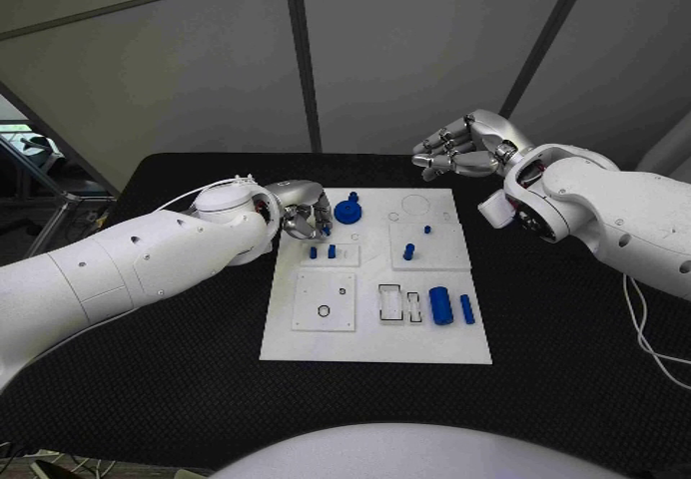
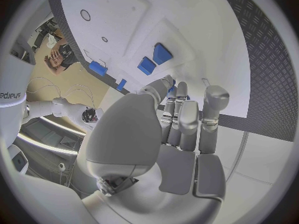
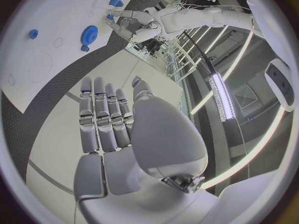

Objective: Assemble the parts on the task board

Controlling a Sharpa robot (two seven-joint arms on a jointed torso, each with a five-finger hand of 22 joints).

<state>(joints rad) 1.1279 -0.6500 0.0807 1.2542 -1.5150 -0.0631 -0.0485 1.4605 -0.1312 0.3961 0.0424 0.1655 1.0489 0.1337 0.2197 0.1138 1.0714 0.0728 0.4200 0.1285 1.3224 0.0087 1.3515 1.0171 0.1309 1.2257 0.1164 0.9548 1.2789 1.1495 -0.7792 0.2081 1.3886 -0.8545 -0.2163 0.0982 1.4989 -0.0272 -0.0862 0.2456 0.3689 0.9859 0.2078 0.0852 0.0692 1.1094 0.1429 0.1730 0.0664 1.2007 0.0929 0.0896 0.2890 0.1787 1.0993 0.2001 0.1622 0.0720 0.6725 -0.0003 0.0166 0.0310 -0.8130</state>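
The white task board (image 1: pixel 374 329) lies in the middle of the black table. A blue gear (image 1: pixel 348 212) stands near its far edge, and the right wrist view shows this gear (image 3: pixel 90 34) as well. Two small blue pegs (image 1: pixel 322 252) stand left of centre, two more (image 1: pixel 409 249) on a raised square, and two blue cylinders (image 1: pixel 440 304) lie at the near right. My left hand (image 1: pixel 302 216) hovers at the board's left edge beside the gear, its fingers (image 2: pixel 187 122) curled in and holding a small blue part. My right hand (image 1: pixel 461 148) hangs past the board's far edge, empty, with its fingers (image 3: pixel 102 114) extended.
A rectangular slot (image 1: pixel 391 303) and a square plate with a ring hole (image 1: pixel 326 301) sit on the board's near half. Black table (image 1: pixel 173 379) surrounds the board on all sides. Blue parts (image 2: pixel 154 58) lie just ahead of my left fingertips.
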